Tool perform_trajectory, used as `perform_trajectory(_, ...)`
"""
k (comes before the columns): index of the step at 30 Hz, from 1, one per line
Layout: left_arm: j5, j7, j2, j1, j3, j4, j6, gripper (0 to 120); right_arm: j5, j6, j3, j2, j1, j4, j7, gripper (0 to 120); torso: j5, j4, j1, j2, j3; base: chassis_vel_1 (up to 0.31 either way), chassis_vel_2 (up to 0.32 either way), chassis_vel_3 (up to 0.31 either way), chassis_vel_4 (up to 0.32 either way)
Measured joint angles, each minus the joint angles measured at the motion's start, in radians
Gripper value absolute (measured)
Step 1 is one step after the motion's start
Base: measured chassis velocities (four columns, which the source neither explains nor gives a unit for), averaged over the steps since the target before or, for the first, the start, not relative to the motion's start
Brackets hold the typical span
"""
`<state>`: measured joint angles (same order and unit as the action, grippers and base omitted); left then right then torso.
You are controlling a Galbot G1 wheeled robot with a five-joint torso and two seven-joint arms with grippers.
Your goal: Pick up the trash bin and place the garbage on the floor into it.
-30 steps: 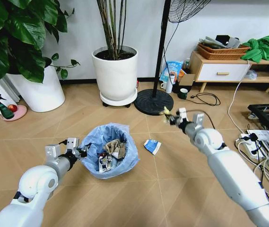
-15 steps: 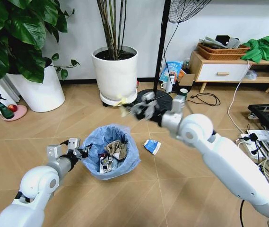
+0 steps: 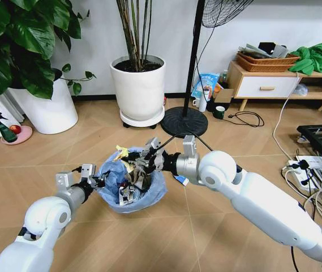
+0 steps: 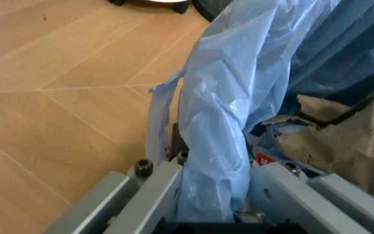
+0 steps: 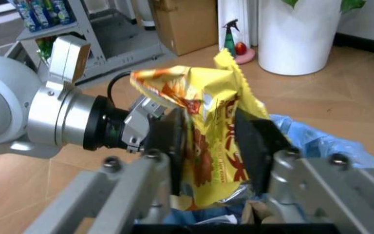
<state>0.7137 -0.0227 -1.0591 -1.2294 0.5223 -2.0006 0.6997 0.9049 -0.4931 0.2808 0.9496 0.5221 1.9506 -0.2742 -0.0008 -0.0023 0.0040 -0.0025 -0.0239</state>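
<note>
The trash bin [image 3: 128, 182], lined with a crinkly light blue bag [image 4: 226, 126], sits on the herringbone floor [image 3: 47, 164] with crumpled brown paper [image 4: 333, 136] and a carton inside. My left gripper [image 3: 97, 182] is shut on the bin's bagged rim, and the blue plastic runs between its fingers [image 4: 174, 190]. My right gripper [image 3: 133, 160] hangs over the bin's mouth, opening around a yellow wrapper [image 5: 206, 141] of garbage that sticks out past its fingers [image 5: 255, 141]. A blue-white packet [image 3: 181, 179] lies on the floor just right of the bin, partly hidden by my right arm.
Two large white plant pots [image 3: 139, 89] [image 3: 46, 110] stand behind the bin. A fan's black base [image 3: 183, 122] lies behind my right arm. At the back right is a low cabinet [image 3: 265, 82], with cables [image 3: 313, 175] on the floor at right. A spray bottle [image 3: 2, 129] stands far left.
My right arm has swung left and up with the yellow wrapper, from above the fan base to over the bin's mouth. The left gripper stays on the bin's rim.
</note>
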Motion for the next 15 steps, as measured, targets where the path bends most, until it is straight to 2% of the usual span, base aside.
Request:
perform_trajectory(1,0.000,0.000,0.000,0.000,0.000,0.000,0.000,0,0.000,0.000,0.000,0.000,0.000,0.000,0.000,30,0.0000,0.0000,0.000,0.000,0.000,0.000,0.000,0.000,0.000)
perform_trajectory(5,-0.001,0.000,-0.001,0.010,-0.007,0.002,-0.001,0,-0.008,0.005,0.007,0.002,0.001,-0.001,0.001,51,0.0000,0.0000,0.000,0.000,0.000,0.000,0.000,0.000,0.000)
perform_trajectory(6,-0.001,0.000,-0.001,0.010,-0.007,0.002,-0.001,0,-0.008,0.005,0.007,0.002,0.001,-0.001,0.001,51,0.0000,0.0000,0.000,0.000,0.000,0.000,0.000,0.000,0.000)
perform_trajectory(8,-0.001,0.000,0.000,0.011,-0.007,0.002,-0.001,0,-0.014,0.009,0.008,0.003,0.001,-0.006,0.002,61,0.0000,0.0000,0.000,0.000,0.000,0.000,0.000,0.000,0.000)
perform_trajectory(10,0.000,0.000,0.000,0.011,-0.007,0.002,-0.001,0,-0.017,0.011,0.008,0.003,0.001,-0.009,0.002,64,-0.0001,0.0000,0.000,0.000,0.000,0.000,0.000,0.000,0.000)
perform_trajectory(12,0.000,-0.001,0.000,0.010,-0.007,0.002,-0.001,0,-0.020,0.016,0.008,0.001,0.001,-0.011,0.002,75,0.0000,0.0000,0.000,0.000,0.000,0.000,0.000,0.000,0.000)
perform_trajectory(13,0.000,-0.001,0.000,0.010,-0.007,0.002,-0.001,0,-0.020,0.016,0.008,0.001,0.001,-0.011,0.002,75,0.0000,0.0000,0.000,0.000,0.000,0.000,0.000,0.000,0.000)
perform_trajectory(15,0.000,-0.001,0.000,0.009,-0.007,0.001,-0.001,0,-0.022,0.017,0.006,-0.002,0.002,-0.012,0.002,86,-0.0001,0.0001,0.000,0.000,0.000,0.000,0.000,0.000,0.000)
